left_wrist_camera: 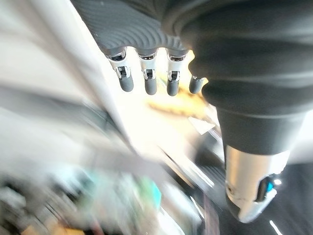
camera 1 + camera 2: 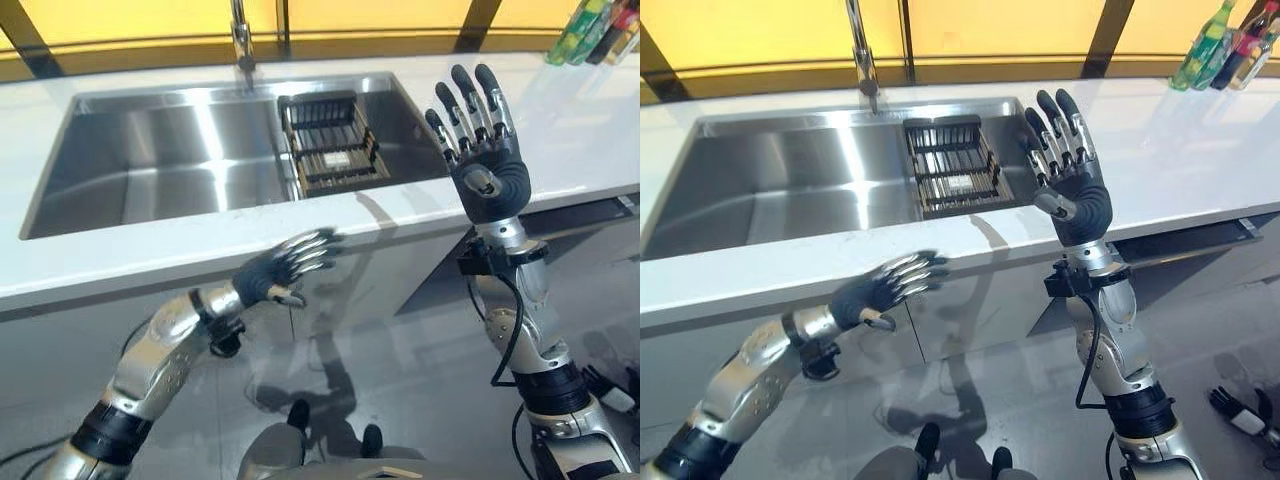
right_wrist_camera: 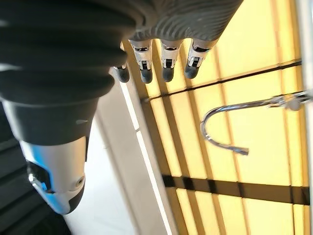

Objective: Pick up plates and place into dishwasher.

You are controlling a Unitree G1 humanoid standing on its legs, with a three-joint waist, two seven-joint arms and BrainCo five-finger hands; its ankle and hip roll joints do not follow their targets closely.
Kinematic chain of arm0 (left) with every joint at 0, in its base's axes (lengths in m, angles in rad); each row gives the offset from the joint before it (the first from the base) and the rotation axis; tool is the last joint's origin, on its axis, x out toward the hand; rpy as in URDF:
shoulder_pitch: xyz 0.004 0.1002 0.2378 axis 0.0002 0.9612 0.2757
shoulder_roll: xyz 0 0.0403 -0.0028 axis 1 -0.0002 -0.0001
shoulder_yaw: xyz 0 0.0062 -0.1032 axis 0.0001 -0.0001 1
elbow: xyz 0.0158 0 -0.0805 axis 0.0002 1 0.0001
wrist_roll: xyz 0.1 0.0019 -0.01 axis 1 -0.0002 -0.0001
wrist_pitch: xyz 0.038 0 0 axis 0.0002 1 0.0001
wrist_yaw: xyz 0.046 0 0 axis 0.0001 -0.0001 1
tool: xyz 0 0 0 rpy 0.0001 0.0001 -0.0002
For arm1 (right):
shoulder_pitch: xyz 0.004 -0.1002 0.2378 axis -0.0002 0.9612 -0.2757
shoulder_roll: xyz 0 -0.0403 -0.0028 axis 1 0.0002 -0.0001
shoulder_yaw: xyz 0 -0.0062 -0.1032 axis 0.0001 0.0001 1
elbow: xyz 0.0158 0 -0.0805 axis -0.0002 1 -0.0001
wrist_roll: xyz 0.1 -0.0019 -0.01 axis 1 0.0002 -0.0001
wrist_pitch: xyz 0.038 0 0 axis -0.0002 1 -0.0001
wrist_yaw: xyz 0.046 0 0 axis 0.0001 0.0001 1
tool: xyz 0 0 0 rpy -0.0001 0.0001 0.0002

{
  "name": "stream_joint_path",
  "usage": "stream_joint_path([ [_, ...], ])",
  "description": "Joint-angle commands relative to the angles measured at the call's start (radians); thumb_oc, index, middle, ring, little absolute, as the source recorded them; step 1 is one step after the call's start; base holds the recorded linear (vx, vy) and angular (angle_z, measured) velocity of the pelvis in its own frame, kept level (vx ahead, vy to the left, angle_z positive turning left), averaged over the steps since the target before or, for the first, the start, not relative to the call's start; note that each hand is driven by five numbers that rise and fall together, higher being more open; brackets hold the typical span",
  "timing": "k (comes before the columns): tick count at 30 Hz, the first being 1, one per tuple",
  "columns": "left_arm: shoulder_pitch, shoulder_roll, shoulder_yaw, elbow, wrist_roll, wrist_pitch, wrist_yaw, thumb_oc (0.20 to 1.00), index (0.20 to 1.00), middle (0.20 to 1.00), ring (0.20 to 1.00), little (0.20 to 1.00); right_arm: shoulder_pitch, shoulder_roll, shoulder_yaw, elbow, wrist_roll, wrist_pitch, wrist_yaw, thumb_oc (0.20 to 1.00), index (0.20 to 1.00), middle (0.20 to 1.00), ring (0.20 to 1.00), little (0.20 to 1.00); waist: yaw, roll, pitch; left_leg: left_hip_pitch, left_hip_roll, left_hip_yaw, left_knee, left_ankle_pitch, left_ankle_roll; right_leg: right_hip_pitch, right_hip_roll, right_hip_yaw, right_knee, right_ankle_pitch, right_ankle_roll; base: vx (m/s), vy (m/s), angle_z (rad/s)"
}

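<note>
My left hand (image 2: 272,272) is held in front of the white counter, a little above the height of its top, with its fingers (image 1: 146,82) spread and holding nothing. My right hand (image 2: 489,178) is raised upright over the counter's front edge to the right of the sink, palm toward me. Its fingers (image 3: 167,62) are straight and apart, with nothing in them. A dark slatted rack (image 2: 333,148) sits in the right part of the steel sink (image 2: 150,170).
A chrome faucet (image 2: 241,35) stands behind the sink. Several bottles (image 2: 600,30) stand at the counter's far right corner. The white counter (image 2: 580,120) stretches right of the sink, with a dark opening (image 2: 585,215) under its edge there. The floor below is grey.
</note>
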Motion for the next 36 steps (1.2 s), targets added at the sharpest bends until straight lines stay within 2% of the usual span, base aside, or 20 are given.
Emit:
stream_joint_path([
  [1,-0.017,-0.034,-0.009,-0.016,-0.159,0.040,-0.141,1.000,1.000,1.000,1.000,1.000,-0.013,-0.040,0.020,-0.043,0.050,-0.019,0.031,1.000,1.000,1.000,1.000,1.000,-0.023,0.011,-0.105,0.054,0.052,0.037,-0.010,-0.032,0.000,-0.018,0.000,-0.009,-0.024,0.118,-0.005,-0.04,-0.081,-0.04],
  [5,-0.042,-0.042,-0.044,-0.028,-0.202,0.171,-0.240,1.000,1.000,1.000,1.000,1.000,-0.040,-0.055,0.056,-0.044,0.055,-0.011,0.039,1.000,1.000,1.000,1.000,1.000,-0.032,0.018,-0.121,0.062,0.073,0.043,-0.023,-0.022,-0.020,-0.004,0.006,-0.024,-0.042,0.114,-0.016,-0.04,-0.052,-0.09],
  [8,-0.063,-0.013,-0.075,-0.036,-0.205,0.159,-0.216,1.000,1.000,1.000,1.000,1.000,-0.071,-0.087,0.070,-0.038,0.083,-0.002,0.024,1.000,1.000,1.000,1.000,1.000,-0.037,0.024,-0.126,0.066,0.081,0.044,-0.026,-0.017,-0.031,0.003,0.008,-0.031,-0.046,0.112,-0.020,-0.02,-0.010,-0.01],
  [10,-0.085,-0.002,-0.058,-0.036,-0.252,0.105,-0.139,1.000,1.000,1.000,1.000,1.000,-0.087,-0.098,0.074,-0.033,0.093,0.006,0.019,1.000,1.000,1.000,1.000,1.000,-0.037,0.025,-0.130,0.068,0.083,0.040,-0.031,-0.013,-0.034,0.009,0.007,-0.037,-0.050,0.110,-0.021,-0.02,0.008,0.08],
  [11,-0.091,-0.002,-0.037,-0.032,-0.273,0.050,-0.090,1.000,1.000,1.000,1.000,1.000,-0.089,-0.097,0.070,-0.034,0.095,0.014,0.020,1.000,1.000,1.000,1.000,1.000,-0.036,0.026,-0.133,0.069,0.085,0.038,-0.034,-0.012,-0.035,0.011,0.006,-0.040,-0.052,0.108,-0.020,0.00,0.019,0.08],
  [12,-0.088,-0.017,0.011,-0.024,-0.277,-0.060,0.012,1.000,1.000,1.000,1.000,1.000,-0.077,-0.087,0.062,-0.040,0.077,0.025,0.023,1.000,1.000,1.000,1.000,1.000,-0.034,0.027,-0.137,0.070,0.087,0.036,-0.038,-0.008,-0.037,0.012,0.005,-0.041,-0.054,0.107,-0.020,0.01,0.024,0.04],
  [13,-0.082,-0.037,0.046,-0.022,-0.241,-0.135,0.106,1.000,1.000,1.000,1.000,1.000,-0.063,-0.069,0.055,-0.046,0.048,0.035,0.023,1.000,1.000,1.000,1.000,1.000,-0.031,0.026,-0.139,0.071,0.089,0.033,-0.042,-0.006,-0.037,0.015,0.004,-0.045,-0.055,0.104,-0.020,0.00,0.000,0.00],
  [14,-0.075,-0.055,0.081,-0.023,-0.197,-0.211,0.210,1.000,1.000,1.000,1.000,1.000,-0.051,-0.055,0.045,-0.049,0.019,0.042,0.014,1.000,1.000,1.000,1.000,1.000,-0.027,0.026,-0.139,0.072,0.090,0.029,-0.046,-0.004,-0.036,0.017,0.004,-0.049,-0.056,0.102,-0.021,0.00,0.000,0.00],
  [15,-0.070,-0.082,0.113,-0.023,-0.157,-0.259,0.294,1.000,1.000,1.000,1.000,1.000,-0.043,-0.038,0.037,-0.050,-0.014,0.049,-0.002,1.000,1.000,1.000,1.000,1.000,-0.023,0.023,-0.140,0.063,0.088,0.024,-0.043,0.007,-0.035,0.011,0.002,-0.051,-0.054,0.108,-0.022,0.00,0.000,0.00],
  [18,-0.058,-0.203,0.207,0.016,0.004,-0.360,0.571,1.000,1.000,1.000,1.000,1.000,-0.055,0.024,0.022,-0.032,-0.163,0.093,-0.076,1.000,1.000,1.000,1.000,1.000,-0.006,0.013,-0.144,0.059,0.088,0.002,-0.049,0.015,-0.036,0.015,0.001,-0.064,-0.054,0.103,-0.027,0.01,-0.007,0.07],
  [20,-0.062,-0.252,0.217,0.038,0.180,-0.435,0.713,1.000,1.000,1.000,1.000,1.000,-0.080,0.049,0.037,-0.027,-0.252,0.118,-0.134,1.000,1.000,1.000,1.000,1.000,0.000,0.007,-0.142,0.058,0.087,-0.010,-0.054,0.021,-0.036,0.015,0.002,-0.072,-0.053,0.102,-0.030,-0.01,-0.027,0.16],
  [21,-0.062,-0.277,0.214,0.031,0.333,-0.448,0.855,1.000,1.000,1.000,1.000,1.000,-0.103,0.052,0.047,-0.024,-0.302,0.146,-0.185,1.000,1.000,1.000,1.000,1.000,0.007,0.003,-0.137,0.055,0.088,-0.016,-0.055,0.025,-0.037,0.014,0.002,-0.079,-0.051,0.100,-0.033,-0.03,-0.028,0.11],
  [24,-0.093,-0.293,0.200,0.064,0.466,-0.413,1.036,1.000,1.000,1.000,1.000,1.000,-0.149,0.059,0.079,0.007,-0.332,0.175,-0.239,1.000,1.000,1.000,1.000,1.000,0.017,-0.003,-0.127,0.053,0.092,-0.022,-0.054,0.028,-0.041,0.017,0.001,-0.095,-0.047,0.094,-0.036,-0.03,-0.028,0.06],
  [27,-0.125,-0.305,0.180,0.110,0.533,-0.371,1.146,1.000,1.000,1.000,1.000,1.000,-0.195,0.083,0.124,0.063,-0.334,0.191,-0.282,1.000,1.000,1.000,1.000,1.000,0.026,-0.007,-0.117,0.048,0.101,-0.022,-0.043,0.028,-0.046,0.018,0.001,-0.110,-0.042,0.090,-0.040,-0.03,-0.056,0.06],
  [30,-0.149,-0.309,0.167,0.143,0.564,-0.321,1.190,1.000,1.000,1.000,1.000,1.000,-0.232,0.113,0.175,0.131,-0.347,0.198,-0.315,1.000,1.000,1.000,1.000,1.000,0.040,-0.010,-0.109,0.043,0.110,-0.028,-0.029,0.028,-0.053,0.022,0.004,-0.124,-0.039,0.083,-0.046,-0.03,-0.110,0.10],
  [33,-0.146,-0.311,0.160,0.163,0.582,-0.288,1.193,1.000,1.000,1.000,1.000,1.000,-0.234,0.120,0.207,0.176,-0.374,0.201,-0.347,1.000,1.000,1.000,1.000,1.000,0.052,-0.009,-0.100,0.037,0.125,-0.031,-0.023,0.035,-0.065,0.028,0.012,-0.138,-0.043,0.079,-0.054,0.01,-0.144,0.06],
  [36,-0.145,-0.311,0.151,0.177,0.592,-0.271,1.202,1.000,1.000,1.000,1.000,1.000,-0.223,0.137,0.223,0.201,-0.383,0.198,-0.374,1.000,1.000,1.000,1.000,1.000,0.065,-0.003,-0.087,0.028,0.146,-0.037,-0.015,0.047,-0.080,0.039,0.023,-0.153,-0.054,0.069,-0.062,0.01,-0.167,0.04],
])
